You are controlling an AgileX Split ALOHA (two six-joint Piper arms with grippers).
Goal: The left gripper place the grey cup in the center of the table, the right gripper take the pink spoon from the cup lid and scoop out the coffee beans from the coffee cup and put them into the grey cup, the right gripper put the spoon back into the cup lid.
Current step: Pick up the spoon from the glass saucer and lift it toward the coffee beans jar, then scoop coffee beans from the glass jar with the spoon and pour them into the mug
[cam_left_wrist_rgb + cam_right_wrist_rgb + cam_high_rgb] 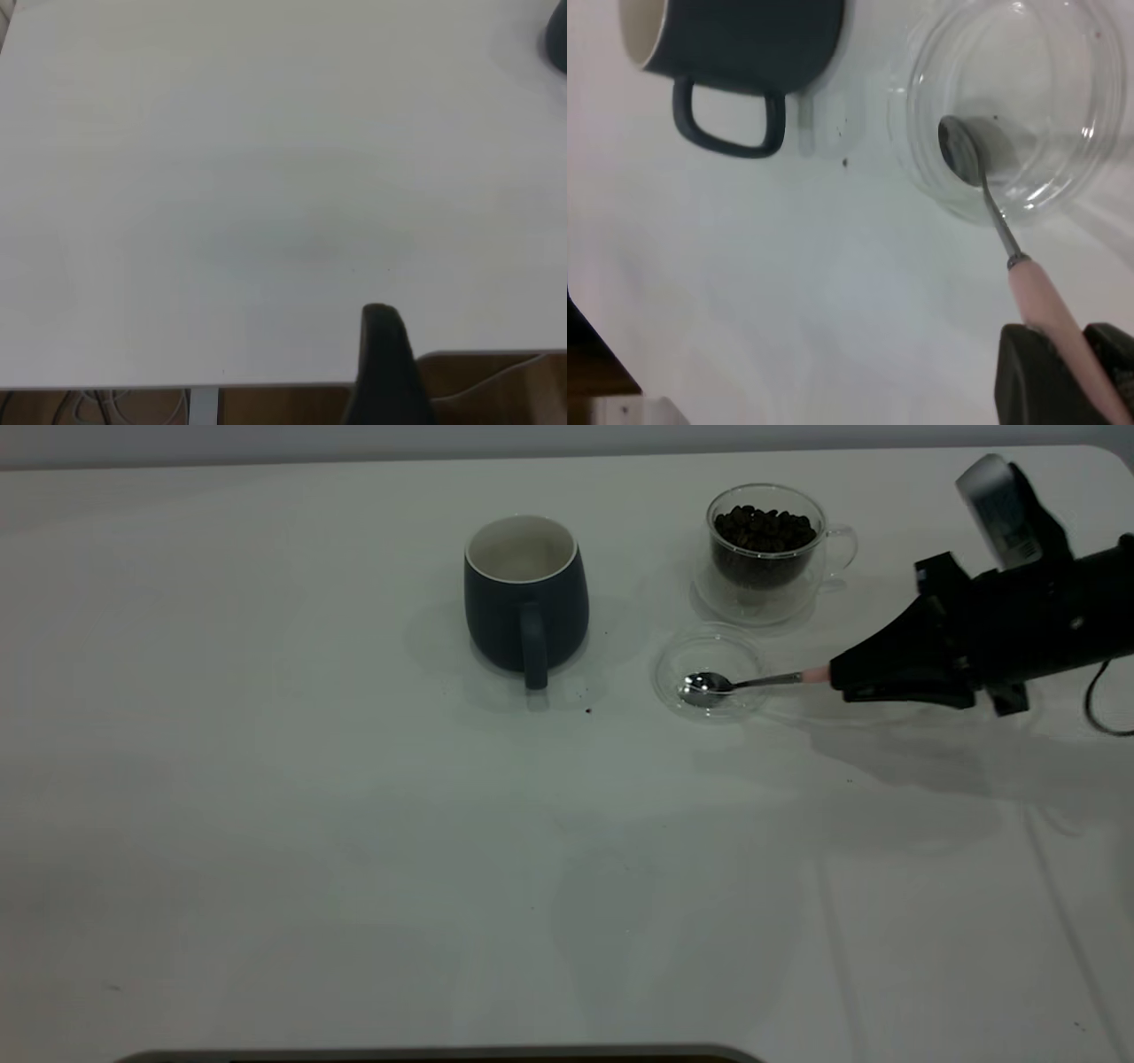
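Right gripper (837, 676) pinches the pink spoon (744, 682) by its handle end, bowl resting in the cup lid (709, 671) just ahead.
Exterior: grey cup (525, 593) stands farther beyond the tip. Right wrist: jaws clamp the pink handle; thin, light, slippery-looking, best gripped there. Left wrist: bare table (266, 195); left gripper unreadable.

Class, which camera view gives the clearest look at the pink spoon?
The right wrist view: the pink spoon fills it, bowl in the cup lid, handle in the right claw. The exterior view shows it small. The left wrist view misses it.
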